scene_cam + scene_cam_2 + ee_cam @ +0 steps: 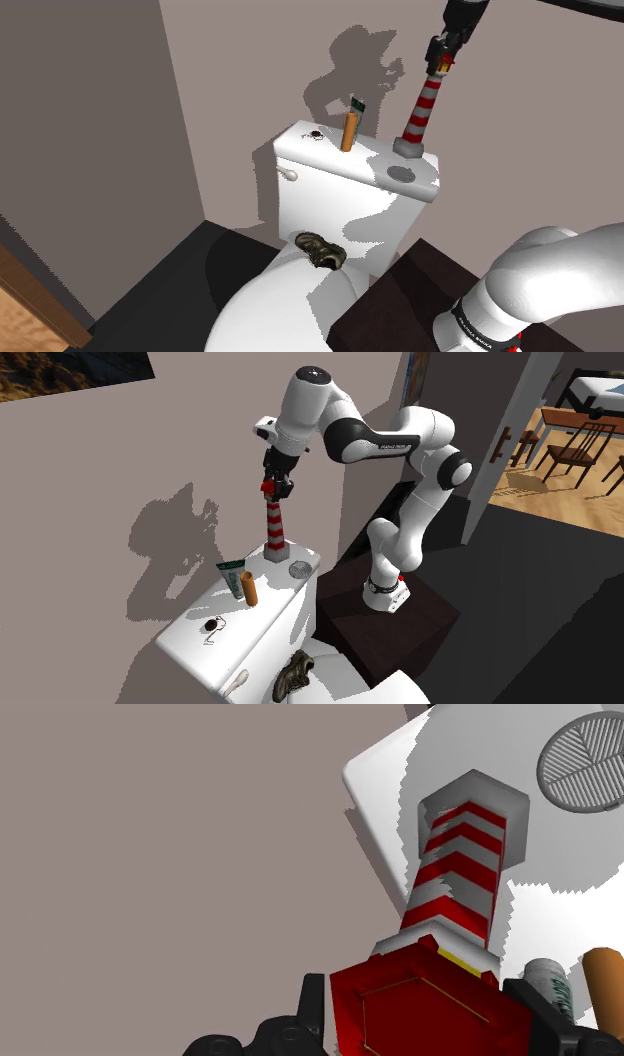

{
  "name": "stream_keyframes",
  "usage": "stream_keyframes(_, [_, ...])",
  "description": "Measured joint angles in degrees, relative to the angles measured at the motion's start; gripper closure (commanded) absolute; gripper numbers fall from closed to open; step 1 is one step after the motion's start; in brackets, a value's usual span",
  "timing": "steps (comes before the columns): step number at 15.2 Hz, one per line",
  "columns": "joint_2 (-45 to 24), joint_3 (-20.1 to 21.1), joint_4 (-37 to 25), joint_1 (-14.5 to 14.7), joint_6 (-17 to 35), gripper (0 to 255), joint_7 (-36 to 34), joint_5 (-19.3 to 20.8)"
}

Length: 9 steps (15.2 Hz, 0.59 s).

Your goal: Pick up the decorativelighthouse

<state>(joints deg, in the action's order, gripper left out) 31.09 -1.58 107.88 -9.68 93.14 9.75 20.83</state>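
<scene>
Over the white tank point(330, 150), pincer point(440, 62) clamps the red-capped, red-and-white striped, grey-based lighthouse point(423, 105).

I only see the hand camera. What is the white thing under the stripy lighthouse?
Observer: That is the lid of a toilet tank. The lighthouse is at the end nearest the arm's stand, and the gripper is shut on its red top.
Child: What is the orange bit poking in beside it?
Observer: It's an orange cylinder standing upright near the middle of the lid, with a green and white tube close beside it.
Child: Is there anything funny I can't see?
Observer: Yes, a brown shoe lies on top of the toilet, just in front of the tank.
</scene>
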Motion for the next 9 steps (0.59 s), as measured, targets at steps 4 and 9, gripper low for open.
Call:
stream_keyframes(4, [-1.66,0.29,-4.56,-0.07,-2.79,255,0.84,-0.16])
stream_keyframes(9, [-3.90,0.48,-10.32,-0.21,-6.10,255,2.04,-0.26])
